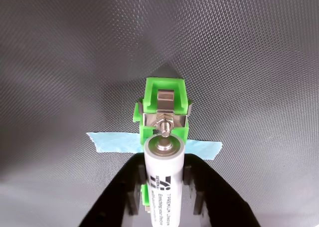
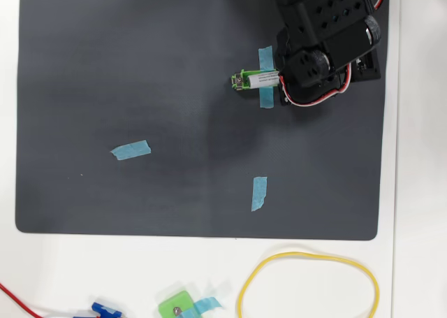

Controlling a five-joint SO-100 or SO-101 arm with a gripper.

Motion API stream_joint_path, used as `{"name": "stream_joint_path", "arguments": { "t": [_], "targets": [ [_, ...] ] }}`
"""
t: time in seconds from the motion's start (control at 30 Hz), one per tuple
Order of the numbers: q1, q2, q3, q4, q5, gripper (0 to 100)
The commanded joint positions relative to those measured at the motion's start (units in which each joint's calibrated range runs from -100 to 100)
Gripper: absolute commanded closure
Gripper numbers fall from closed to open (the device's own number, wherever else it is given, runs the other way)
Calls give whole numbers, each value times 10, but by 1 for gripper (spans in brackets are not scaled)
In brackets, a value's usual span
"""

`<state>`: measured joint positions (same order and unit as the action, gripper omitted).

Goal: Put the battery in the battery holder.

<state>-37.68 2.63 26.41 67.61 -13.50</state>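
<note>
Working left to right across the overhead view, I pass loose blue tape strips (image 2: 130,149) on the dark mat before reaching the narrow bright-green plastic battery holder (image 2: 244,80), lying across a tape strip right of the mat's centre. The small white cylindrical battery (image 1: 164,184) lies over it, clamped at mid-body in my black tool (image 1: 164,187). I judge the cell light, rigid and slick, so gripping its middle suits it best.

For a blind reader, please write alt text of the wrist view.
The black tool holds a white battery just over a green battery holder. The holder lies on a dark mat, across a strip of blue tape.
</note>
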Motion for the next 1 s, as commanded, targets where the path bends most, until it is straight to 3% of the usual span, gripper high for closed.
{"name": "stream_joint_path", "arguments": {
  "t": [0.0,0.27,0.37,0.43,0.53,0.6,0.97],
  "targets": [
    [11,-17,-3,-5,-24,100],
    [11,-17,-4,-5,-24,99],
    [12,-17,-3,0,-24,82],
    [12,-17,-3,0,-24,77],
    [11,-17,-3,1,-24,81],
    [12,-17,-3,1,-24,100],
    [12,-13,28,-7,-24,100]
  ]
}}
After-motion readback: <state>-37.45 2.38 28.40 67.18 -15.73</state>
